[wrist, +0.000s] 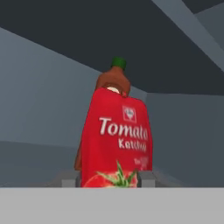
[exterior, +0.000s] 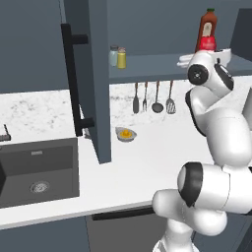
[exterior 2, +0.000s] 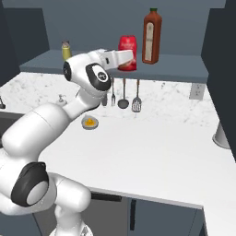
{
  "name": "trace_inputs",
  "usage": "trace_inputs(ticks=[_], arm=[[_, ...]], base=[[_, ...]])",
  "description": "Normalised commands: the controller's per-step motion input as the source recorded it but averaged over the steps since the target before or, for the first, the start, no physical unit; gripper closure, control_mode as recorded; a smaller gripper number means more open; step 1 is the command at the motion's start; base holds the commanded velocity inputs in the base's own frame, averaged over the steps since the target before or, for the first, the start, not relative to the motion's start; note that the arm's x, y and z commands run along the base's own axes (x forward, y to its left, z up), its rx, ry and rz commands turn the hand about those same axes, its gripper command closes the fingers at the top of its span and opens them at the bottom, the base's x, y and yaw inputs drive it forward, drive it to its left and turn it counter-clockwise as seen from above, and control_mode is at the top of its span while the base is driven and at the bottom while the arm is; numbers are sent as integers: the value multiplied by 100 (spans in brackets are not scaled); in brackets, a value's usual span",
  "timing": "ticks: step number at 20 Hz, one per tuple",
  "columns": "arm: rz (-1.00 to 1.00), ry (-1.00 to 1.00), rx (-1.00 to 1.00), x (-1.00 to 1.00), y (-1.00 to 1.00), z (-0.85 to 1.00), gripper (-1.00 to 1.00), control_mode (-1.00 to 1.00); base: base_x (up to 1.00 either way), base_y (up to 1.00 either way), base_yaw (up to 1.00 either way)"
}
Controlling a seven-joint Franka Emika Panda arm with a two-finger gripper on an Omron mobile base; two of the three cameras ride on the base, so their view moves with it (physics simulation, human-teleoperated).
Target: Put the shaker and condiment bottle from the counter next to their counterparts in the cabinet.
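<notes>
The pincer (exterior 2: 131,59) is at the red ketchup bottle (exterior 2: 127,52), which stands on the cabinet shelf (exterior 2: 184,65) just beside the tall brown bottle (exterior 2: 151,37). The hand view reads "Tomato Ketchup" above a tomato picture. The left base view shows the yellow shaker (exterior: 121,58) touching the grey shaker (exterior: 113,55) beside the open door (exterior: 93,78), above the bench (exterior: 147,162).

Even, flat rendered light, no glare. Counter (exterior: 147,167) bright w/ faint soft shadows; cabinet (exterior 2: 184,69) interior dim. All views slightly soft; hand view's ketchup label blurry up close.
</notes>
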Motion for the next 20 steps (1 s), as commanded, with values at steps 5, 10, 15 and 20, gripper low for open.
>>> trace_inputs(ticks=[5, 10, 15, 20], arm=[[0, 0, 2, 20, -1, -12, 100, -100], [1, 0, 3, 30, -3, -5, 100, -100], [1, -4, 1, 25, 0, -6, 100, -100], [0, -6, 1, 20, -7, -1, 100, -100]], base=[[0, 0, 0], [0, 0, 0], [0, 0, 0], [0, 0, 0]])
